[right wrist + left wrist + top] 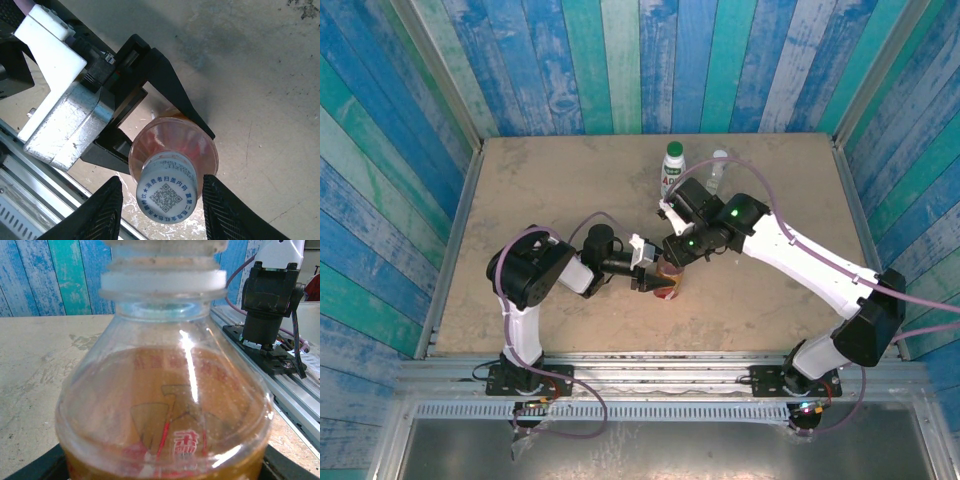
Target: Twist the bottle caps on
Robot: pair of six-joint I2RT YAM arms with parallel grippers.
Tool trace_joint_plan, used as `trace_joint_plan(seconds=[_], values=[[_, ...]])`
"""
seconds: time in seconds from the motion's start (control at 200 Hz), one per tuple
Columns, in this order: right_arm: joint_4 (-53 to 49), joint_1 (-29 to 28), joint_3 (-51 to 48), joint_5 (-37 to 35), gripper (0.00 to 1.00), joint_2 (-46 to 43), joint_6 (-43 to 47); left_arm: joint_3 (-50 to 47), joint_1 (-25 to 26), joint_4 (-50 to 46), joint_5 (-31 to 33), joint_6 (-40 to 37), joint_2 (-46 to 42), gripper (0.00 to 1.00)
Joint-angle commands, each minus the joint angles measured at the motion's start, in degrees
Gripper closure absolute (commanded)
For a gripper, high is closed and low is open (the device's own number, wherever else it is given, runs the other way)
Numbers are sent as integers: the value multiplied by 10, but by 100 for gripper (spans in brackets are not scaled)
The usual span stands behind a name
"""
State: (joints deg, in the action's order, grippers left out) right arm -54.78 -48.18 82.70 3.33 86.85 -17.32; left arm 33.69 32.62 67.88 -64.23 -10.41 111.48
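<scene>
Nearest me, my left gripper [658, 280] is clamping the amber bottle [165, 415] upright on the table [550, 180]. My right gripper [162, 180] is straddling its white cap [167, 192], with a slight gap showing on one side. Farther back, the white bottle [672, 182] with its green cap [673, 150] and the slim clear bottle [716, 176] are standing side by side.

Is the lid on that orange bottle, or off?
On. From above, the white lid with a printed code sits on the neck of the orange bottle. Whether it is screwed tight cannot be told.
</scene>
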Motion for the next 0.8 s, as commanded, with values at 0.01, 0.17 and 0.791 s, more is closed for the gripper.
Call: trace_joint_plan(seconds=[0.01, 0.17, 0.791], values=[[-5, 2, 3, 7, 59, 8, -8, -13, 6, -97, 24, -14, 13, 44], [-9, 2, 3, 11, 64, 13, -2, -13, 6, -98, 23, -12, 13, 44], [-71, 23, 61, 67, 70, 44, 362, -14, 7, -90, 10, -2, 13, 44]])
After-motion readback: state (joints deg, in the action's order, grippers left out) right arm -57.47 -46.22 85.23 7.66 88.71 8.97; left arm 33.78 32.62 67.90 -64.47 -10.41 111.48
